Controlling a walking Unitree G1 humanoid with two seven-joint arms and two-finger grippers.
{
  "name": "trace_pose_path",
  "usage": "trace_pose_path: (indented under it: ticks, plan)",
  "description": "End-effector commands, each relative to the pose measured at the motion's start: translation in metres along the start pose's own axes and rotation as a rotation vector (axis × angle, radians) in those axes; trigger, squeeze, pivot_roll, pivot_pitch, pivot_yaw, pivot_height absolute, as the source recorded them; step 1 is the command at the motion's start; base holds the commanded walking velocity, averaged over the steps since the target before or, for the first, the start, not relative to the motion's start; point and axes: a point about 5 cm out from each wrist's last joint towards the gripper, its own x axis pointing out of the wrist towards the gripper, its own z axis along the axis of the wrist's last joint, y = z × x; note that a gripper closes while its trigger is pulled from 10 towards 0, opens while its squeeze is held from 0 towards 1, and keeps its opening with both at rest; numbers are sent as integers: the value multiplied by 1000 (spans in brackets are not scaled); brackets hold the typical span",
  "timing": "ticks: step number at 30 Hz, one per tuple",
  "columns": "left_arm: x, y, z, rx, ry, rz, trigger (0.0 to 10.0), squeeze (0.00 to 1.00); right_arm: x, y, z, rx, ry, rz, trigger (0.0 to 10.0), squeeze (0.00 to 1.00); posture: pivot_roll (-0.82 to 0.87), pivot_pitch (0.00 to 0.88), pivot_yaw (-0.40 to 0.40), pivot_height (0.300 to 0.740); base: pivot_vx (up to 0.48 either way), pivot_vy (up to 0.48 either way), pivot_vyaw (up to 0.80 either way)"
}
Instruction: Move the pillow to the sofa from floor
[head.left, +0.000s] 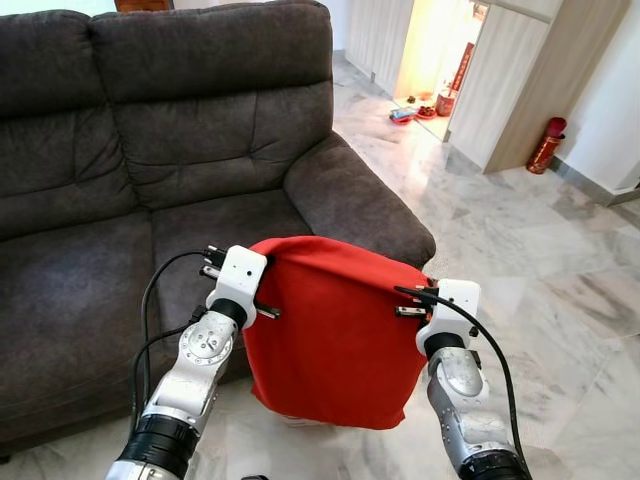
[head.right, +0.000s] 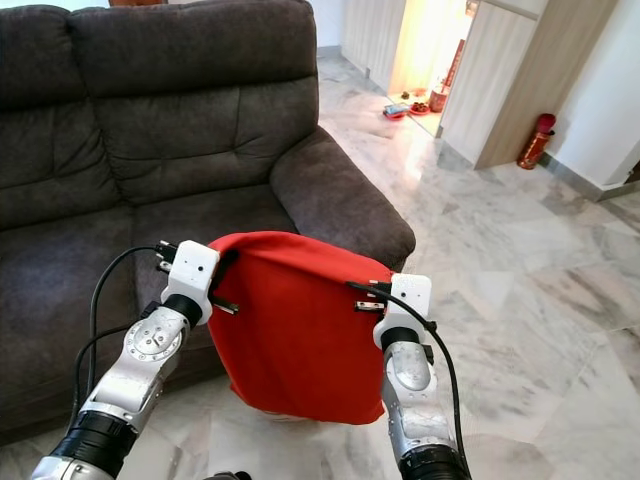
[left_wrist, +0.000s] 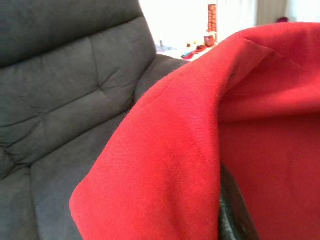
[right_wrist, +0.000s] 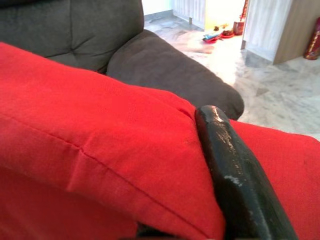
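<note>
Dark grey sofa (head.left: 120, 150) across the left and centre of the head views; seat cushions bare, front edge of the seat just beyond and below both grippers. Sofa armrest (head.left: 360, 200) beyond the pillow, on the right gripper's side.

Left gripper (head.left: 262, 285) raised in front of the seat edge, clamped on the upper left edge of the red pillow (head.left: 335, 335). Jaws nearly closed, red fabric pinched between them. Left wrist view: fabric folded over one black finger (left_wrist: 235, 212), sofa backrest behind it.

Pillow held off the floor between the two grippers, top edge stretched from one to the other, body hanging slack below the jaws. Lower edge above the marble floor (head.left: 560, 300), not touching as far as can be told. Pillow in front of the seat's front edge, not on the sofa.

Right gripper (head.left: 415, 300) level with the left, closed on the upper right edge of the pillow. Right wrist view: one scuffed black finger (right_wrist: 235, 170) pressed on top of the red fabric, a seam running along the fold beside it.

Open floor to the right of the right gripper, wide and unobstructed up to a wooden panel wall (head.left: 520, 80). Red cylindrical object (head.left: 547, 145) standing at the wall's base. Bright doorway (head.left: 440, 50) beyond the armrest, small red items on the floor at its threshold. Red vertical strip with marks beside the doorway, too small to read. No legible writing on pillow or sofa.
</note>
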Motion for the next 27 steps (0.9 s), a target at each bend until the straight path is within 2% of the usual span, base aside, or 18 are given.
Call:
trace_pose_path:
  ticks: [1,10,27]
  plan:
    - [2,30,14,10,-76,152,10000,0,3,-18,19,7,-93,-90,10000,0,45,0,-2,740,0,0,0]
    - [-2,30,10,-9,-85,208,10000,0,0,-14,19,23,-116,-59,10000,0,53,0,-22,740,0,0,0]
    - [-1,31,9,-12,-86,224,10000,0,0,-13,18,15,-109,-29,10000,0,43,0,-22,740,0,0,765]
